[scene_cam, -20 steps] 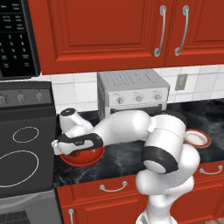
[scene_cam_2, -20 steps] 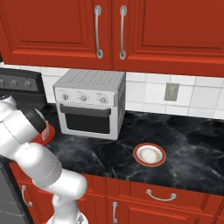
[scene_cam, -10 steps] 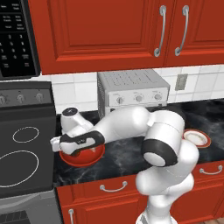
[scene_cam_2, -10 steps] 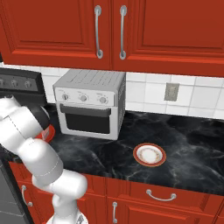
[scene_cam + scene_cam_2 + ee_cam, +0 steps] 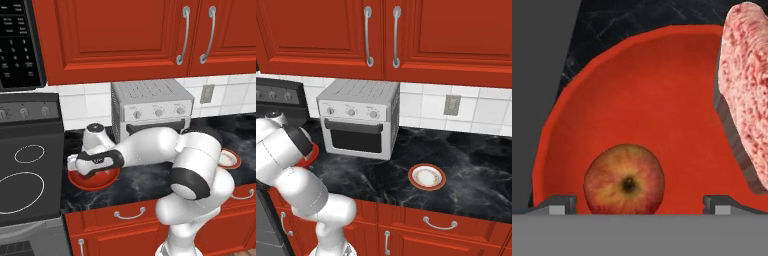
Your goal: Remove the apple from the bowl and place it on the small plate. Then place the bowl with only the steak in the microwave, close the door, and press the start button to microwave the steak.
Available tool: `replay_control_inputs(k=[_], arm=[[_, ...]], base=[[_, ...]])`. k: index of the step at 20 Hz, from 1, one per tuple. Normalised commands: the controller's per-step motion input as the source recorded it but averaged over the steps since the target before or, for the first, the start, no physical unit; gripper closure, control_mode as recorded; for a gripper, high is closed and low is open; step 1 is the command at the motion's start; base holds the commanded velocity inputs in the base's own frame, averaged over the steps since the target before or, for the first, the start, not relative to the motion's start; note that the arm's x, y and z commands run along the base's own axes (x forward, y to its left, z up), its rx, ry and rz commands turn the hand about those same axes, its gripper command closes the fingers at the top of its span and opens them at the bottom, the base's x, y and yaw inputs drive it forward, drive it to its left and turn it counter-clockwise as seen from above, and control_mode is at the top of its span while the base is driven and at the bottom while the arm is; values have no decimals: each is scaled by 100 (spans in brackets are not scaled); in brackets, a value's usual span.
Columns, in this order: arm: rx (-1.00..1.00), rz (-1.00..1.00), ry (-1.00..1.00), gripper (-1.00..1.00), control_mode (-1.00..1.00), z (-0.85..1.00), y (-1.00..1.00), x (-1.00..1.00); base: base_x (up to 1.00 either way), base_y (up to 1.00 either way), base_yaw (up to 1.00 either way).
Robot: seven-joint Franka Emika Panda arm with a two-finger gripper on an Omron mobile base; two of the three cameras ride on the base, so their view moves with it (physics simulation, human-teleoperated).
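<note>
Gripper (image 5: 639, 205) jaws spread wide and nothing between them yet, poised right over the bowl (image 5: 637, 100) with the apple (image 5: 624, 179) sitting low in the hand view between the two dark fingertips (image 5: 554, 204). The apple lies on the bowl's floor, dimple facing the camera, closer to one fingertip than the other. The steak (image 5: 748, 90) leans against the far side of the bowl, apart from the apple, so there is clean room to work.

From the left base view the arm reaches down across the counter to the bowl (image 5: 95, 179), which sits on the dark marble counter (image 5: 145, 180) just beside the stove (image 5: 30, 170). The small plate (image 5: 427, 176) waits well apart, further along the counter past the toaster oven (image 5: 358, 117).

What this pick seems to call for: centre the hand so the apple sits midway between the tips, then come straight down until the pads bracket its widest part. Too shallow and a round, smooth fruit will likely squirt out; too deep and the tips may strike the bowl's floor and shove it. Keeping clear of the steak matters too, since it must stay behind. Close gently, lift straight up.
</note>
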Motion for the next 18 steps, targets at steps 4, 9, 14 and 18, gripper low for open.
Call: replay_control_inputs(k=[4,9,14,18], arm=[[2,0,0,-100,-100,-23,7,0],[0,0,0,-100,-100,-13,16,0],[0,0,0,100,-100,-20,4,0],[-2,0,-1,100,-100,-22,1,-23]], base=[[0,0,0],[0,0,0],[0,0,0],[0,0,0]])
